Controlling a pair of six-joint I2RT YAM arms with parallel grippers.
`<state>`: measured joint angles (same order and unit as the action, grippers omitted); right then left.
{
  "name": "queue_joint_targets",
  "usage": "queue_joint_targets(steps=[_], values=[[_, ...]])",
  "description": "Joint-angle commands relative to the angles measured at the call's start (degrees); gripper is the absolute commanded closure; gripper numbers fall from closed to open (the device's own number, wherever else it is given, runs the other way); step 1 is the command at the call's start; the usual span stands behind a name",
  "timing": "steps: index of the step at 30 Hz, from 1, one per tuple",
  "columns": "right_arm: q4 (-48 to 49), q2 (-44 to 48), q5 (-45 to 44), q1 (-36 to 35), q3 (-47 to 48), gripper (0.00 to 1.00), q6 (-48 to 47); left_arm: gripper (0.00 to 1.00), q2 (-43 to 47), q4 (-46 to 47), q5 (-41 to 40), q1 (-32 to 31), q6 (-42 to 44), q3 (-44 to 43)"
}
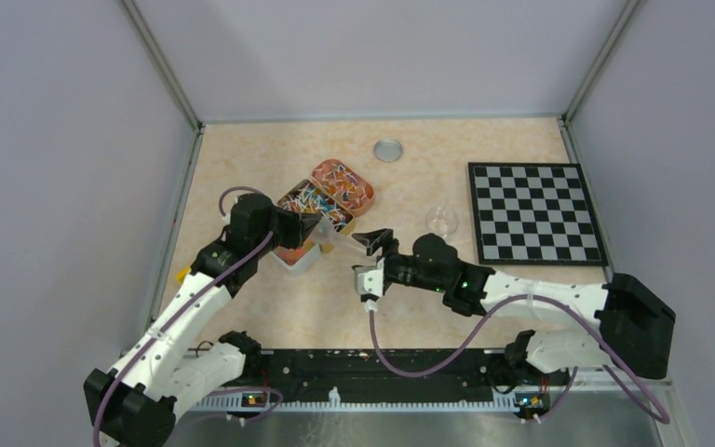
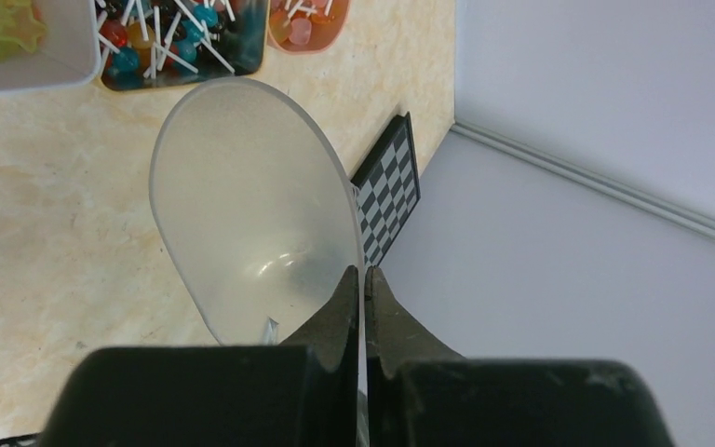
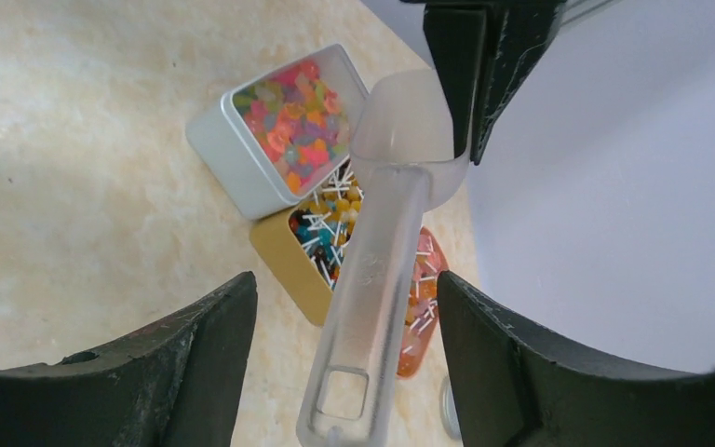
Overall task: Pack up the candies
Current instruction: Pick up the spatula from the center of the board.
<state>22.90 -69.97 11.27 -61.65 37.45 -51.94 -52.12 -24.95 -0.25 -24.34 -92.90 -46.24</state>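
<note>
from above, we see the left arm stretched toward a cluster of tins nearer the table's left edge, the left gripper (image 1: 313,228) clamped on a frosted plastic scoop (image 1: 335,238). the right arm bends across the near edge, the right gripper (image 1: 372,240) spread wide at the scoop's handle end. the candies (image 1: 289,251), tiny mixed pink, orange and yellow pieces, fill a white square tin (image 1: 305,264) under the left gripper.

in the left wrist view, the fingers (image 2: 340,307) pinch the rim of the scoop's smooth rounded bowl.

in the right wrist view, the flat handle lies between the parted black fingers (image 3: 214,335), with a gap on each side. the candies lie heaped in their tin beside a gold tin (image 3: 284,256).
</note>
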Motion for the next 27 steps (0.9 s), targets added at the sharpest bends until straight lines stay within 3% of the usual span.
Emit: queue_joint_targets(steps=[1,6,10,14,17,18,20,23,25,27], values=[[2.84,-1.77,-4.60,-0.88,1.14,0.31,-7.58,1.00,1.21,-0.50,2.11,0.34,-0.77,-0.88],[5.14,-2.88,-4.32,-0.84,0.79,0.36,-8.35,1.00,0.67,-0.67,3.81,0.34,-0.54,-0.46],[6.80,-3.63,-3.08,-0.88,0.67,0.49,-7.88,1.00,0.02,-0.94,5.49,0.38,-0.82,0.34],[9.27,-3.65,-2.30,-0.86,-0.04,0.68,-6.57,1.00,0.35,0.27,6.86,0.43,-0.79,1.45],[11.69,-2.84,-1.16,-0.84,-1.16,0.93,-4.11,0.98,0.31,-0.19,6.73,0.43,1.00,0.90],[11.78,-2.66,-0.90,-0.83,-1.16,1.00,-3.19,0.87,0.44,-0.42,6.36,0.52,1.54,0.74],[11.57,-2.54,-0.62,-0.84,-0.96,1.00,-0.92,0.56,1.14,0.58,5.30,0.52,3.37,0.65],[12.95,-2.47,-3.12,-0.89,-1.40,1.00,3.29,0.26,2.79,3.49,3.56,0.52,7.66,0.65],[14.39,-2.24,-6.87,-0.87,-1.61,1.00,7.37,0.15,3.71,5.48,2.69,0.56,11.50,0.48],[13.48,-1.79,-10.59,-0.85,-0.85,1.00,11.80,0.11,4.30,6.10,1.14,0.54,16.36,-0.13]])
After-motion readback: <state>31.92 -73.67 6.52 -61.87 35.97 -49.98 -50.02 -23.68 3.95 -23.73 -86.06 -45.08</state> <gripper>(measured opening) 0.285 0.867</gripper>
